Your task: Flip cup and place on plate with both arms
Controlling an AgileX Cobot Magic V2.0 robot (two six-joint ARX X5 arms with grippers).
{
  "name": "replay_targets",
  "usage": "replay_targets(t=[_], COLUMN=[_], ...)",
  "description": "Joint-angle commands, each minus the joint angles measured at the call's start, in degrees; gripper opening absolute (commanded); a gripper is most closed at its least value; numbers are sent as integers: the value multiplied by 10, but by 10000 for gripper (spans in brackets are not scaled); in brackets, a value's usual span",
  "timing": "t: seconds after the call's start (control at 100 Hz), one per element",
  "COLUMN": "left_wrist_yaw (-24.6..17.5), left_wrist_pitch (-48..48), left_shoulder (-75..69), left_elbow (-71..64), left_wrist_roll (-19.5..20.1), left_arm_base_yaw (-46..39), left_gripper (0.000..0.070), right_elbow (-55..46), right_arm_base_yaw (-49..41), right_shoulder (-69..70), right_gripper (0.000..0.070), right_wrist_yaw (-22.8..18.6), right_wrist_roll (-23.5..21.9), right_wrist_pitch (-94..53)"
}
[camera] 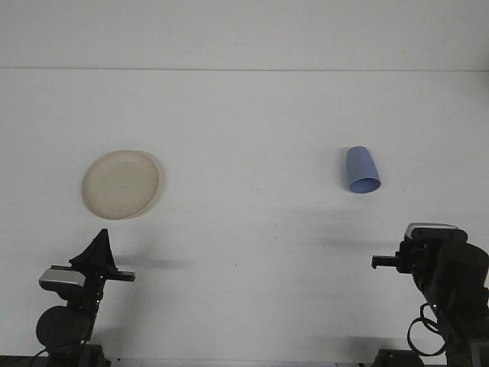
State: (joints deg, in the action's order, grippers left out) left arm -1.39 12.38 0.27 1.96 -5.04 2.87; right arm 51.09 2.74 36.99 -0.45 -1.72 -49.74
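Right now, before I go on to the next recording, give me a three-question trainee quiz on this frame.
1. True or false: the blue cup is standing upright on the cream plate.
2. Which arm is nearer the cup? A) left arm B) right arm
3. Fill in: the cup lies on its side with its open end towards the ___ edge of the table.

Key: 1 false, it lies apart from the plate, on the table's right side; 2 B; 3 near.
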Motion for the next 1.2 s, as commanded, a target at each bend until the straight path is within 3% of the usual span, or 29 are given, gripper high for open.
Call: replay_targets(t=[0.0, 0.08, 0.14, 0.45, 0.62, 0.78, 1.19], left_wrist_yaw=[3, 3, 3, 3, 3, 3, 3], left_wrist_pitch=[6, 6, 6, 5, 6, 5, 6], left_shoulder=[0, 0, 0, 0, 0, 0, 0], left_elbow=[-11, -11, -11, -11, -11, -11, -11], left_wrist_roll=[2, 2, 2, 2, 2, 2, 2], left_arm_base_yaw=[0, 0, 0, 0, 0, 0, 0], left_gripper=[11, 11, 11, 11, 11, 11, 11], right_elbow=[8, 8, 8, 8, 6, -6, -186], right_arm_base_yaw=[1, 1, 1, 1, 1, 1, 2], right_shoulder=[2, 2, 2, 22, 74, 122, 212], right_gripper=[202, 376, 446, 446, 445, 445, 445], right_wrist_yaw=[-2, -2, -2, -3, -30, -32, -18], right_wrist_roll=[-4, -4, -4, -29, -24, -23, -34], right_wrist_pitch=[-1, -5, -5, 29, 109, 192, 513])
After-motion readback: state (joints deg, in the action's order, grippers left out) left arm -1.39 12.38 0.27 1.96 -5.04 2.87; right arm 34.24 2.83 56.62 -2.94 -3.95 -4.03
